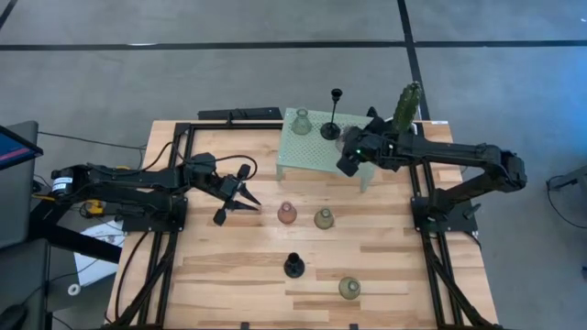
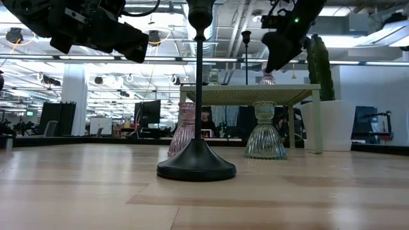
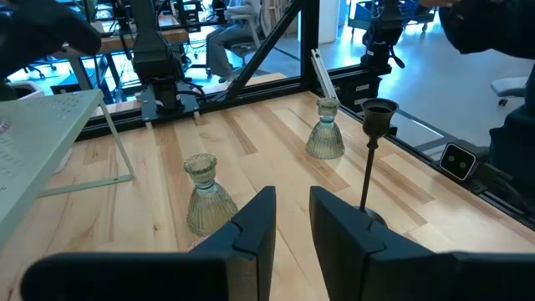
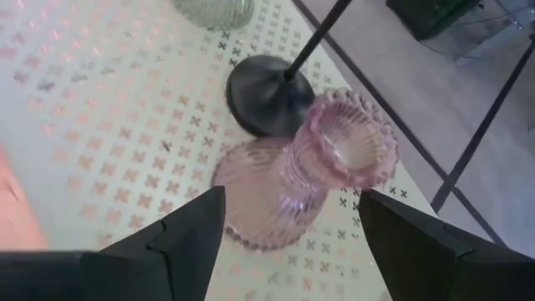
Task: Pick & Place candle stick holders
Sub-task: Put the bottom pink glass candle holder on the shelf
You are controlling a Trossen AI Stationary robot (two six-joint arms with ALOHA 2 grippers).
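On the mint mesh stand (image 1: pixel 316 151) stand a green holder (image 1: pixel 300 121), the tall black stem (image 1: pixel 332 126) and a pink holder (image 4: pixel 305 171). My right gripper (image 1: pixel 353 158) is open above the stand, its fingers on either side of this pink holder (image 2: pixel 267 79) and apart from it. On the table stand a pink holder (image 1: pixel 287 214), a green one (image 1: pixel 324 218), a black stem holder (image 1: pixel 293 266) and another green one (image 1: pixel 349 288). My left gripper (image 1: pixel 243 200) is open and empty, above the table left of the pink holder.
A cactus in a white pot (image 1: pixel 406 105) stands at the stand's far right corner, close to my right arm. A dark bar (image 1: pixel 240 115) lies at the table's far edge. Bare wood lies at the table's near left (image 1: pixel 211 284).
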